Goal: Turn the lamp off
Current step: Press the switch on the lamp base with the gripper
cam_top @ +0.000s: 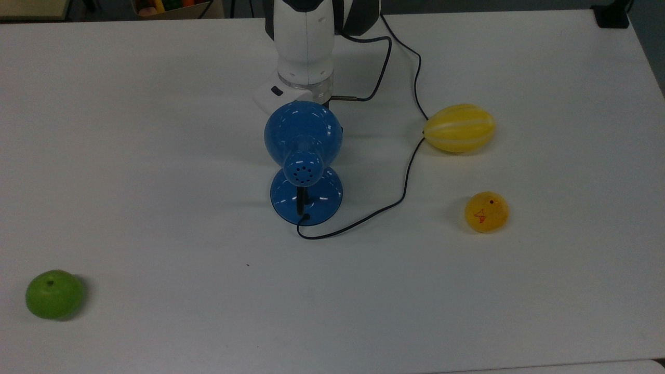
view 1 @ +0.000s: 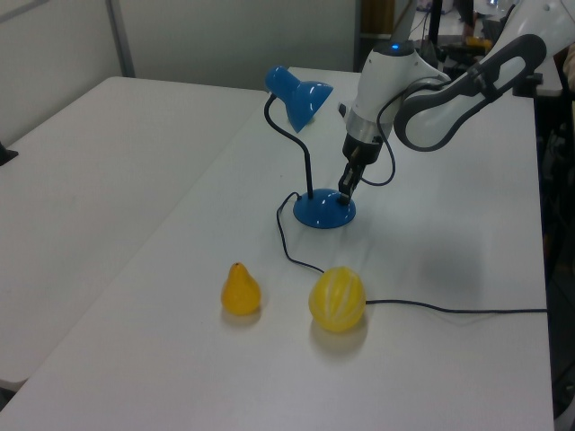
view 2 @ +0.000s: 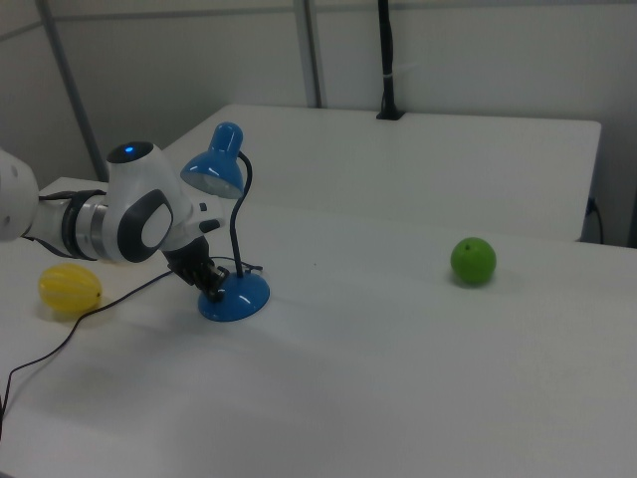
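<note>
The lamp [view 1: 310,148] is recorded standing upright near the middle of the counter [cam_top: 156,311], its round base [view 1: 323,212] flat on the surface and its neck rising to a shade [view 1: 299,93] that leans toward the arm's side. No glow is seen under the shade and no bright patch on the counter around the base, so the lamp is judged to be off and the task essentially done. The hand [view 1: 347,187] is found at the base's rim, on the side of the base toward the left view's right, tips pointed down and touching or just above the base; contact cannot be settled. In the right view the hand [view 2: 206,281] is seen on the base's left edge. The hand is closed; nothing is seen held. The governing relation is noted: the base lies directly below and just beside the hand, with the shade overhanging, so a clean withdrawal is judged to go up and away from the neck. The cord [cam_top: 395,171] runs from the base past a yellow melon [cam_top: 459,128]. A yellow pear [view 1: 240,289] and a green apple [cam_top: 54,293] lie well apart from the base.
</note>
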You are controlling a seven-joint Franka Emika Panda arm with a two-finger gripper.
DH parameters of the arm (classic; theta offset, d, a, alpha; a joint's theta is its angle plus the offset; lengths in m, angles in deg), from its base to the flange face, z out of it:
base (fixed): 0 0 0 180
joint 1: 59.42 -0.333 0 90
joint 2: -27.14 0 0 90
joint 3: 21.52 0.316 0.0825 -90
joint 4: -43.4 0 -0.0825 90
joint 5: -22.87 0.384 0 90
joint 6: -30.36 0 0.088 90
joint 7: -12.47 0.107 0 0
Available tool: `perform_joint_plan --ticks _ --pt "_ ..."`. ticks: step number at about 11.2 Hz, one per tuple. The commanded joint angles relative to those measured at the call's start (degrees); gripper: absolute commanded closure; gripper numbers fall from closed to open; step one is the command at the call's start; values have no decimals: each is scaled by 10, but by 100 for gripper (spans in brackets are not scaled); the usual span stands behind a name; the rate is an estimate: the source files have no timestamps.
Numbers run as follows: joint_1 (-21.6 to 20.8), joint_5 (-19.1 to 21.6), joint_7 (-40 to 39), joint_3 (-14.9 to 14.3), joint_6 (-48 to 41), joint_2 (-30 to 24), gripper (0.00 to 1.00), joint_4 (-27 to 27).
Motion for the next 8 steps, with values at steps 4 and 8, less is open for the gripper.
perform_joint_plan --ticks 4,8 --pt "-5 4 10 -2 4 13 100 10" --pt "-6 4 18 -2 -101 -22 100 -10"
